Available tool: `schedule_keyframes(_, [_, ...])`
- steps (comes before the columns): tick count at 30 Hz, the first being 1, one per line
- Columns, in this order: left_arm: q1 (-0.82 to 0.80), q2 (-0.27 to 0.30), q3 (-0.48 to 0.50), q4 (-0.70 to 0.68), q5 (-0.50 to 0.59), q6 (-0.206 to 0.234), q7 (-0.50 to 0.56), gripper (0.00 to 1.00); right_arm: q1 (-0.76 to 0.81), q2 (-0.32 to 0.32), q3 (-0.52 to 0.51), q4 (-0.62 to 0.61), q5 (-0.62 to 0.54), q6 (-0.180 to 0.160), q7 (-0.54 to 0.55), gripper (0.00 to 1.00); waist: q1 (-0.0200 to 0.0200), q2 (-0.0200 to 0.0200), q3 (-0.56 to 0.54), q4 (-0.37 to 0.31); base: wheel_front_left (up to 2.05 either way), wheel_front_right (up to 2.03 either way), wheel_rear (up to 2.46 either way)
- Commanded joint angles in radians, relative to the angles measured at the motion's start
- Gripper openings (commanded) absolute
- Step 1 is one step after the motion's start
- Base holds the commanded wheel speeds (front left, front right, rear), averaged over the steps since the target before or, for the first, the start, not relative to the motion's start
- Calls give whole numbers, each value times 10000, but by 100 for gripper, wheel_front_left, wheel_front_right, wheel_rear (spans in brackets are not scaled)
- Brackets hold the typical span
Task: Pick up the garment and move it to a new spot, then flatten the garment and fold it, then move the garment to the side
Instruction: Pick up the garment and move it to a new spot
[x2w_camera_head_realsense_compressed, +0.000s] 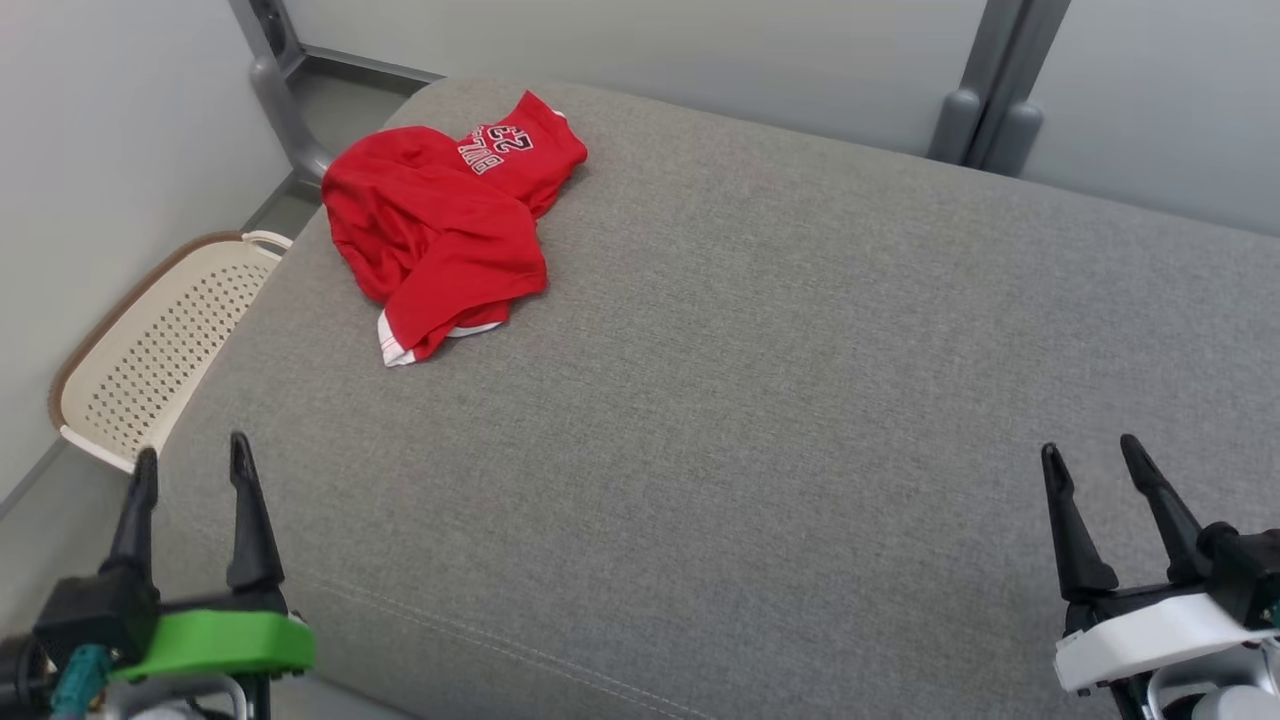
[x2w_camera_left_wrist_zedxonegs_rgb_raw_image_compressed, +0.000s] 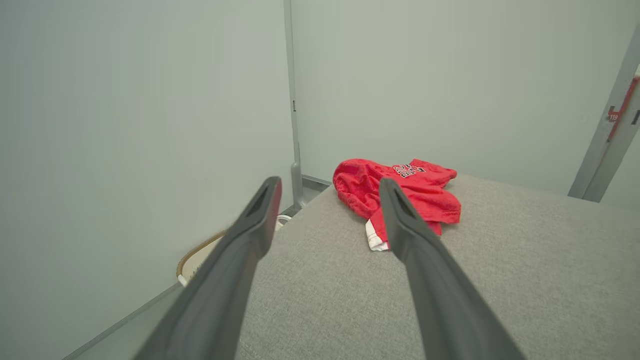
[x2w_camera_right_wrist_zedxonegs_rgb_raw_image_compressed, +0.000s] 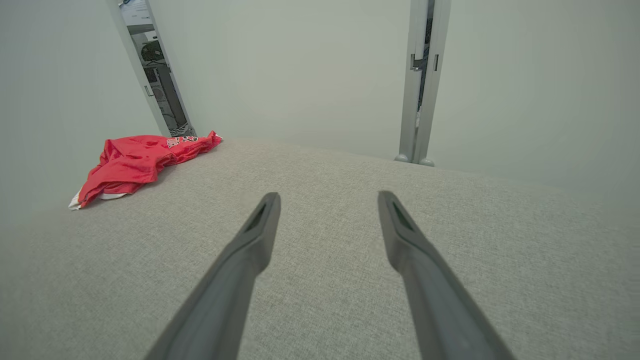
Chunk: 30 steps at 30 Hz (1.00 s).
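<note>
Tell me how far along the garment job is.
Done: nothing; the red garment lies crumpled at the far left corner of the grey cushion. In hand: nothing; the left pincer and right pincer stand open and empty near the front edge. Left: pick up, move, flatten, fold, set aside.

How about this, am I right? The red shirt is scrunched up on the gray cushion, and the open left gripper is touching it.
Not quite. The left gripper is open, but it is not touching the red shirt. The head view shows it well apart from the shirt, near the front edge of the gray cushion. The shirt is indeed scrunched up on the cushion.
</note>
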Motion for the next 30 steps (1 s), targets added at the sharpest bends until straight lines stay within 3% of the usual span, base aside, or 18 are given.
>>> schedule_keyframes(1, [-464,84,52,39,-71,-38,-31,100,-163,-157,-124,-126,-76,-20,68,100,0,0,461,-425,0,0,0])
schedule_keyframes(11, [-3812,799,670,916,-377,-78,-19,100,-764,-1329,-1044,-1285,-3,-19,605,100,0,0,2561,-1975,0,0,0])
schedule_keyframes(18, [-6173,1544,1122,2018,-641,-40,-16,100,-785,-2010,-2314,-2200,159,-20,851,100,0,0,4001,-2918,0,0,0])
schedule_keyframes(30, [-8356,2292,1329,4832,-914,69,534,100,-518,-2333,-3689,-3326,446,-20,1089,100,0,0,5420,-3295,0,0,0])
